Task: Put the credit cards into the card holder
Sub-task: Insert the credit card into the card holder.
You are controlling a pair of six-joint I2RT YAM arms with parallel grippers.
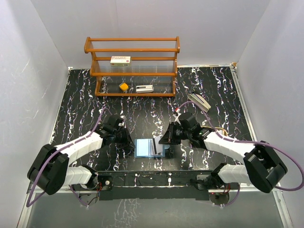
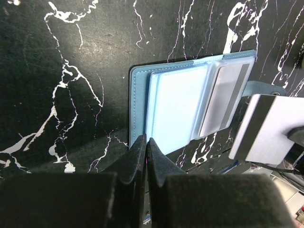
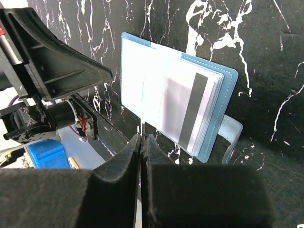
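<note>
My left fingers (image 2: 135, 159) are pressed together, tips right at the 6 o'clock edge of the card holder (image 2: 175, 109). They cover that strip of its blue cover, so I cannot tell whether they nip the edge or only rest beside it.

My right fingers (image 3: 130, 152) are pinched on the held card (image 2: 261, 128). From my right wrist it shows only edge-on, as a thin pale line between the tips. From my left wrist its face is plain: silver with a dark stripe, tilted, and its 4 o'clock corner is lost behind the dark tip that grips it.

The card holder lies open and flat on the black marbled surface (image 2: 57, 71), pale blue sleeves up. From overhead my left fingers sit at its 9 o'clock and my right at its 3 o'clock. Its 3 o'clock sleeve already holds the sleeved card (image 3: 187, 111), grey with a dark stripe, dulled by the clear plastic.

The held card hangs over the holder's 3 o'clock half, and it partly covers the clasp tab (image 3: 228, 135) in the left wrist view. Whether card and holder touch I cannot tell.
</note>
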